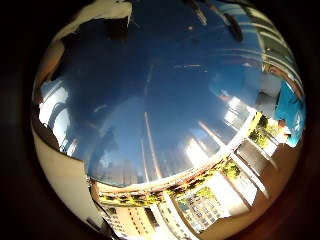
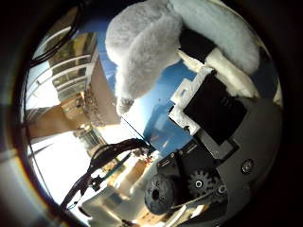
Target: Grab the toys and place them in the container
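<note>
Glossy blue tabletop [image 1: 150, 90] is filling most of the little-finger-side view, curving away under the palm and mirroring bright streaks of window light, and its edge is running along a band of pale flooring and white-framed room fittings [image 1: 200, 205] beyond it. Off at one rim of that view a small teal shape [image 1: 292, 110] is showing, too small and too far to the side to identify. Beyond the table's edge in the thumb-side view, bright windows [image 2: 66, 71] and brown furniture [image 2: 99, 90] are lying well apart from the palm. Closer in, a fluffy grey and white stuffed toy [image 2: 142, 47] is taking up a large part of that view, sitting very near the palm with the blue surface showing behind it, one soft limb trailing toward the table's edge. Right against it, the robot's right hand [image 2: 213, 118] is reaching in with its white and black finger parts, and one pale finger [image 2: 227, 71] is lying along the toy's fur with the plush bulging around it on both sides, so the hand is gripping the toy. Smallest of all, dark geared parts of the hand's body are sitting beside a round black knob near the view's rim.
</note>
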